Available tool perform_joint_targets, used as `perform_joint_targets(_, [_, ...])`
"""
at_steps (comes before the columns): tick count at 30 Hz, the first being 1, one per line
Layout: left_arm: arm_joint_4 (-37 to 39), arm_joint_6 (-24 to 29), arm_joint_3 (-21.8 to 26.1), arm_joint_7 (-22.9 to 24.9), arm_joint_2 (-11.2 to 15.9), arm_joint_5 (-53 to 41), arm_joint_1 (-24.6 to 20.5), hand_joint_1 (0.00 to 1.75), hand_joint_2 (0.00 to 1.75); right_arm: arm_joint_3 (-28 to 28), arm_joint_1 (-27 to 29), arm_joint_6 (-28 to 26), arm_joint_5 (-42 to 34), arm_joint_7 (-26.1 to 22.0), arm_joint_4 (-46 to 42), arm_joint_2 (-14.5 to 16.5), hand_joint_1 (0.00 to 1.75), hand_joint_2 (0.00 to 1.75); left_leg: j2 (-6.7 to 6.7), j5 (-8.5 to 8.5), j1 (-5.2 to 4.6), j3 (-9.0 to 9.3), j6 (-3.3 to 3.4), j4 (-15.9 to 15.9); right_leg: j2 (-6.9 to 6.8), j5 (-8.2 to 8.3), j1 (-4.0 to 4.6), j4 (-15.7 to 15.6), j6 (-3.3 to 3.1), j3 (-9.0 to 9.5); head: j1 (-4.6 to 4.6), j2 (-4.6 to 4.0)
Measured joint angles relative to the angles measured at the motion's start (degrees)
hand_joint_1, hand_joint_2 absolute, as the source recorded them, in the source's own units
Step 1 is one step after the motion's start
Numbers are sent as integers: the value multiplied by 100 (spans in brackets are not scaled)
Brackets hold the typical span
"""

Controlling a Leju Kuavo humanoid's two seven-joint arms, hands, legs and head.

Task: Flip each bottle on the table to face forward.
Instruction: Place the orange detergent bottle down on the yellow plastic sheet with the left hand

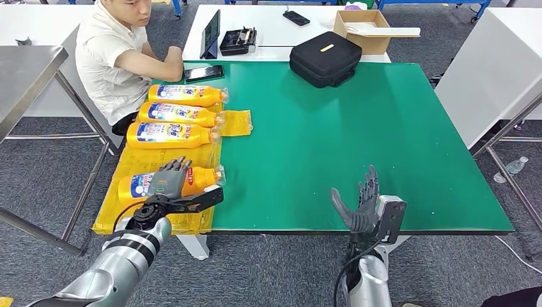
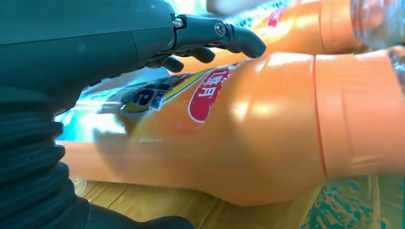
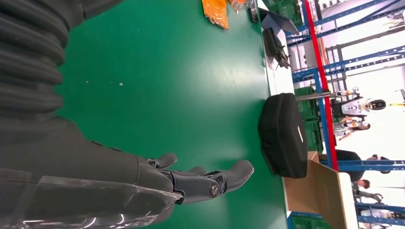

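Item one: nearest bottle (image 1: 171, 183), orange plastic, blue-and-white label, lying on its side near the front-left corner of the green table (image 1: 358, 141), cap toward the table's middle. It rests on a yellow sheet (image 1: 128, 217) running along the left edge. My left hand (image 1: 167, 181) lies over its labelled body, fingers draped across the top; they are open and do not clamp it. In the left wrist view the fingertips (image 2: 239, 40) curl over the bottle's shoulder.

Handling, my judgement: glossy, rounded, likely slippery; the wall may give under squeeze; if full, moderately heavy. I'd take it across the broad labelled body, not the tapering neck.

Items two to four: three more orange bottles (image 1: 176, 115), side by side along the left edge behind the first, labels showing.

My right hand (image 1: 360, 203): at the front edge, fingers spread, holding nothing.

Sundries: black case (image 1: 325, 59) at the far edge; phone (image 1: 204, 72) at the far-left corner; a seated person (image 1: 118, 57) beyond it.
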Motion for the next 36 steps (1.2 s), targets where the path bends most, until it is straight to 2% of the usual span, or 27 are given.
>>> perform_joint_targets(6, [-1087, 440, -513, 28, -129, -1, 676, 0, 175, -84, 135, -65, 107, -2, -101, 89, 0, 175, 6, 6, -1, -49, 6, 4, 2, 6, -1, 2, 3, -48, 0, 0])
perform_joint_targets(9, [-1826, 613, -842, -241, -183, -1, 1097, 0, 175, -125, 232, -134, 137, -11, -197, 115, 0, 175, 5, 6, -2, -76, 7, 7, 1, 6, -2, 2, 5, -75, -1, 0])
perform_joint_targets(12, [-2858, 527, -1124, -568, -309, -1, 1580, 0, 175, -210, 347, -178, 159, -28, -336, 125, 0, 175, 2, 4, -3, -103, 7, 8, 0, 3, -4, 2, 8, -97, 0, 0])
perform_joint_targets(17, [-4150, 470, -1485, -708, -420, -1, 2071, 0, 175, -322, 479, -181, 160, -40, -516, 142, 0, 175, 9, -3, -3, -130, 5, 8, 3, 3, -4, 1, 8, -128, 0, 0])
perform_joint_targets(20, [-4526, 472, -1594, -763, -433, 3, 2190, 0, 175, -365, 494, -181, 169, -41, -563, 143, 0, 175, 8, -3, -2, -131, 4, 8, 3, 2, -2, 1, 7, -129, -1, 0])
perform_joint_targets(27, [-4885, 614, -1712, -928, -454, 90, 2301, 0, 175, -425, 496, -211, 218, -91, -604, 143, 0, 175, 9, 0, -1, -130, 3, 7, 3, 3, -2, 2, 7, -128, -1, 0])
perform_joint_targets(29, [-5026, 638, -1731, -1129, -484, 465, 2358, 0, 175, -436, 504, -272, 222, -185, -664, 143, 0, 175, 8, 0, -2, -131, 3, 7, 3, 3, -3, 2, 7, -128, -1, 0])
perform_joint_targets(31, [-5214, 492, -1722, -1508, -558, 1506, 2458, 0, 175, -427, 557, -384, 258, -339, -808, 144, 0, 175, 7, -1, -3, -132, 3, 7, 2, 3, -4, 1, 8, -128, -1, 0])
perform_joint_targets(35, [-5528, -144, -1589, -2297, -721, 4497, 2676, 0, 175, -288, 803, -646, 530, -571, -1322, 148, 0, 0, 8, -5, -3, -135, 4, 7, 3, 1, -5, 0, 8, -130, -2, 0])
perform_joint_targets(36, [-5563, -282, -1545, -2433, -736, 5072, 2732, 0, 175, -222, 883, -701, 599, -581, -1465, 149, 0, 0, 8, -7, -3, -135, 3, 7, 3, 0, -4, 0, 8, -130, -2, 0])
